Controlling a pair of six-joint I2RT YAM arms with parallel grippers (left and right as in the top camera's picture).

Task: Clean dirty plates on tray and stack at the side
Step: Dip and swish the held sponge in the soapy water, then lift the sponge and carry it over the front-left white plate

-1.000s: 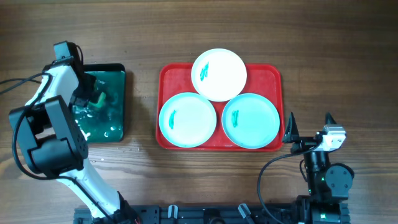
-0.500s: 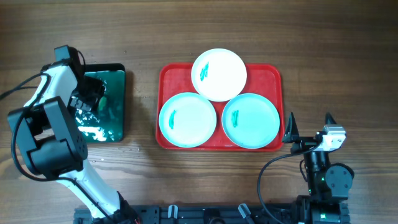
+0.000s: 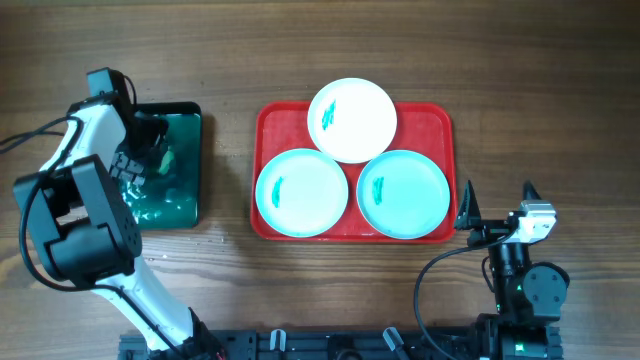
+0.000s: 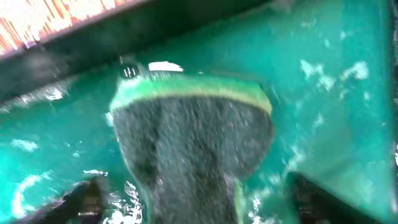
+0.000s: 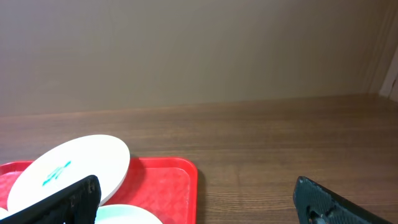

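Plates [image 3: 301, 192] lay all three on the red tray [image 3: 437, 122] in the middle of the bench [image 3: 400, 40]. The white plate [image 3: 351, 120] rode over the far rim and lapped onto the two pale-blue ones [image 3: 403, 193] in front. Each showed a teal smear [image 3: 277, 187], so we judged none had been cleaned or stacked.

Well apart to the left, the left pincer [image 3: 138, 160] reached down into the green tray [image 3: 185, 190] of water, presumably to wet the sponge [image 4: 193, 143] before any wiping. In the blurred wrist view its fingers [image 4: 87, 193] stood spread on either side of the sponge with water showing between, so we read it as released rather than clamped.

The right pincer [image 3: 497, 195] sat just beside the tray's right rim with its jaws apart and nothing in them. We took this as waiting where it could steady or lift a plate.
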